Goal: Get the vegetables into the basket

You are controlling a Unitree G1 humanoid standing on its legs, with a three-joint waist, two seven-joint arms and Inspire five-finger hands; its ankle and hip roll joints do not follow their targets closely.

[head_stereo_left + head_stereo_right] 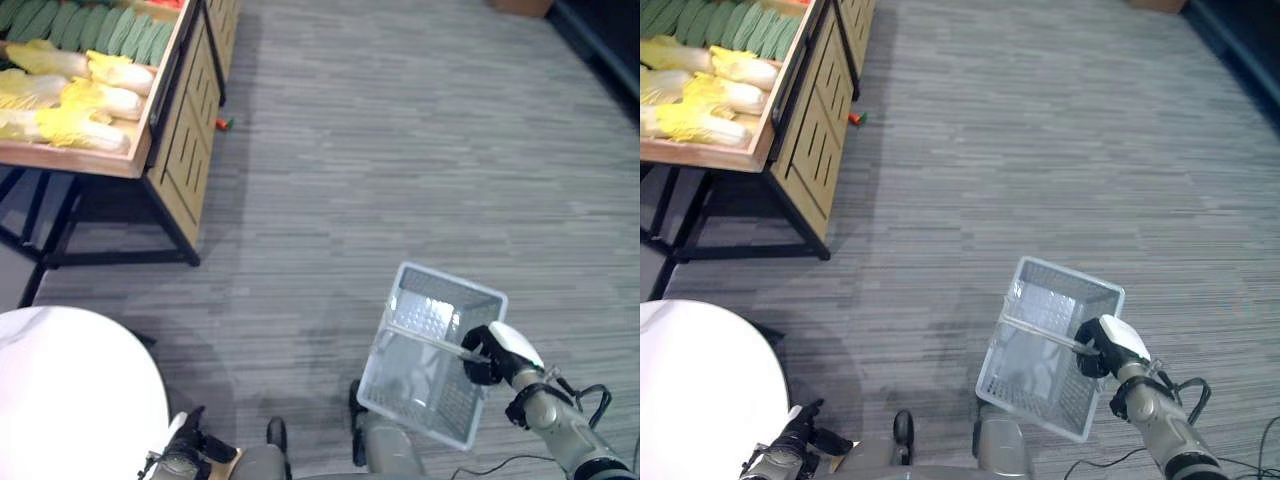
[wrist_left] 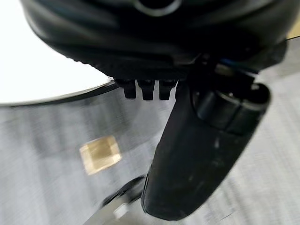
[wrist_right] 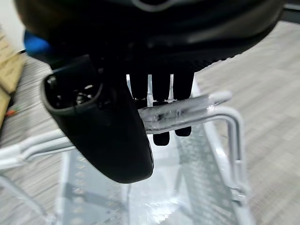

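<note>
Grey striped carpet covers the floor, with a wooden produce stand off to the robot's left, well apart from the robot. Its top tray holds pale yellow cabbages in front and a row of green cucumbers behind them. These are the vegetables to collect; none is in the basket yet.

Right hand: fingers curled round the handle of a white plastic basket, thumb wrapped across the front of the bar. The basket hangs from that handle, low by the robot's right side and tilted, its open top facing up and its mesh walls showing an empty inside. Judgement: carried this way so it stays ready to receive items, leaving the other arm free to pick.

Left hand: low at the robot's left side, beside a round white table. The left wrist view shows open fingers and the thumb holding nothing.

Small red-and-green object lies on the carpet just by the stand's base; too small to identify.

Judgement: task at its start. Next step likely calls for closing on the stand so the left hand can reach the tray.
</note>
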